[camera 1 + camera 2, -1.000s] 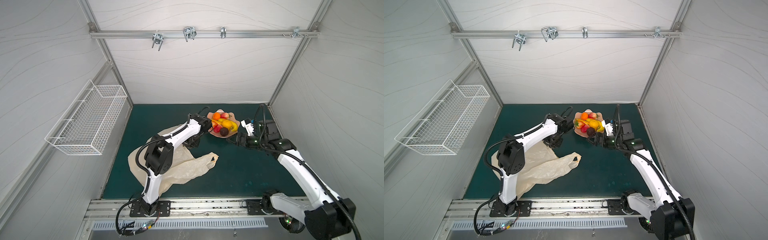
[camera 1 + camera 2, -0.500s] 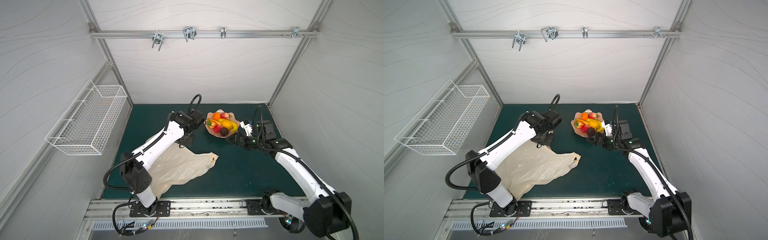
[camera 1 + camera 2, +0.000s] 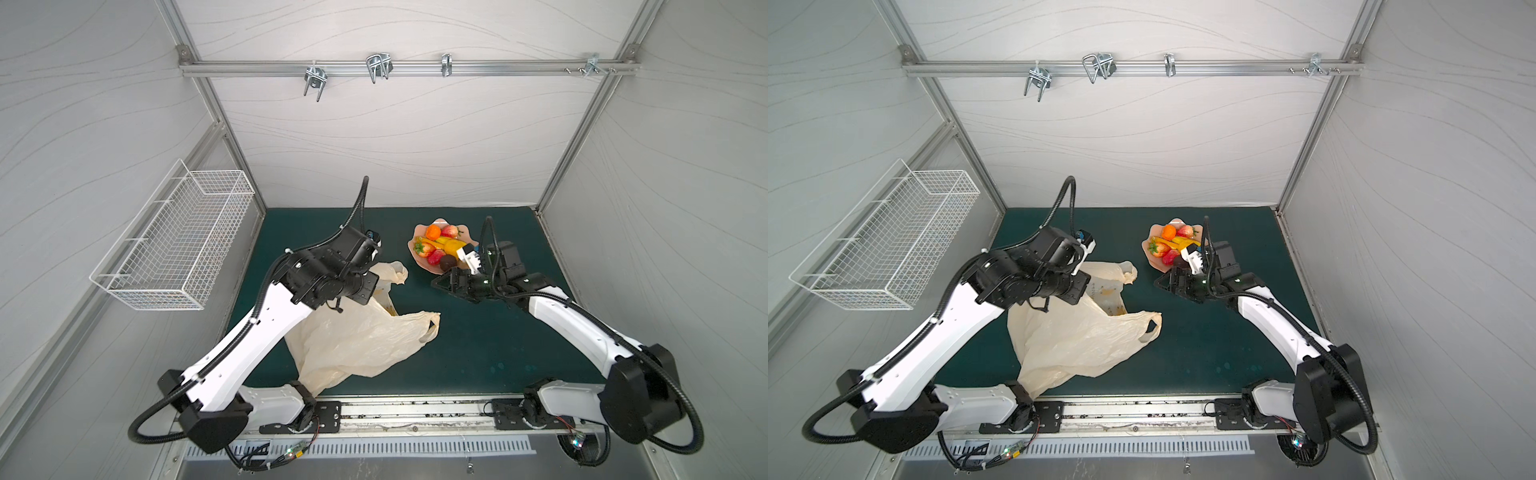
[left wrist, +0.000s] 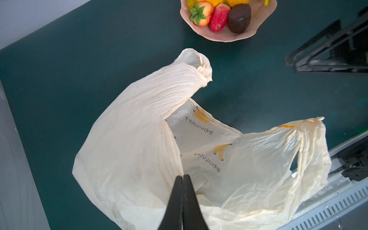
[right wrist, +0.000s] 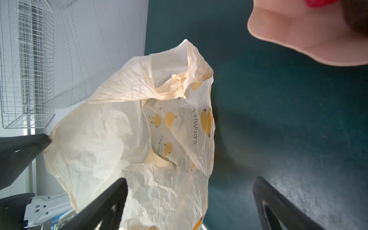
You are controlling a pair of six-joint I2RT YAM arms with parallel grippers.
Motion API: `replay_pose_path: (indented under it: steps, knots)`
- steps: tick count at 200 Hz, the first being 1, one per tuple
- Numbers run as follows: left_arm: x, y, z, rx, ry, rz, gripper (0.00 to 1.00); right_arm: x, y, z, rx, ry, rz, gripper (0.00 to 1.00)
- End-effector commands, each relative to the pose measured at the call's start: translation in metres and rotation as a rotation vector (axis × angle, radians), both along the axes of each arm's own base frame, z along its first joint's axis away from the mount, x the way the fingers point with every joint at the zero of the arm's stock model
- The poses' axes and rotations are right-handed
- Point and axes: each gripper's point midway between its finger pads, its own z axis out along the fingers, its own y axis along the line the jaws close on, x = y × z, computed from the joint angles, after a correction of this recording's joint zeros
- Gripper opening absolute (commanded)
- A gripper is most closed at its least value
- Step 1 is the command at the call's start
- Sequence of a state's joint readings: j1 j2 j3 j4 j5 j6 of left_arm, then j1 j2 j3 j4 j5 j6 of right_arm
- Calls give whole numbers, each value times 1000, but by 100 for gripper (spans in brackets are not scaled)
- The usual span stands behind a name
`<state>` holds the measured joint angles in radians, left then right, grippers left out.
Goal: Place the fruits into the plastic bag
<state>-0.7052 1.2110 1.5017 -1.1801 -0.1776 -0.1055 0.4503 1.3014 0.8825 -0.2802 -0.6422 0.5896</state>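
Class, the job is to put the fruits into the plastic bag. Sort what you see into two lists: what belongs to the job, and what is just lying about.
Belongs: small toy fruits; crinkly cream translucent plastic bag; left gripper, shut on the bag's edge; right gripper, open.
Lying about: pink scalloped bowl holding the fruits; white wire basket on the wall; metal hooks overhead.

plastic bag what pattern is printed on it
The plastic bag is translucent cream with yellow banana prints and dark lettering, clearest in the left wrist view.
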Motion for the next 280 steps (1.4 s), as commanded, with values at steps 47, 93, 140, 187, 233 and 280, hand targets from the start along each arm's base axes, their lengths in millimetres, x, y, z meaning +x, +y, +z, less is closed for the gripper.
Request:
replay_pose_path:
  steps: [47, 93, 140, 187, 233, 280]
  knots:
    - [3, 9, 23, -39, -144, -2, 0, -16, 49, -38, 1, 110, 110, 98]
    - [4, 4, 19, -67, -136, -7, 0, -25, 61, -40, 3, 41, 147, 98]
    - [7, 2, 17, -74, -138, 3, 0, -6, 52, -54, -93, 28, 75, 97]
    - [14, 3, 8, -61, -121, 31, 0, 14, 21, -53, -133, 41, -33, 97]
    - [19, 0, 3, -63, -108, 32, 0, 38, -30, -51, -142, 57, -205, 98]
    - [21, 0, 3, -67, -108, 32, 0, 74, -77, -50, -88, 102, -371, 97]
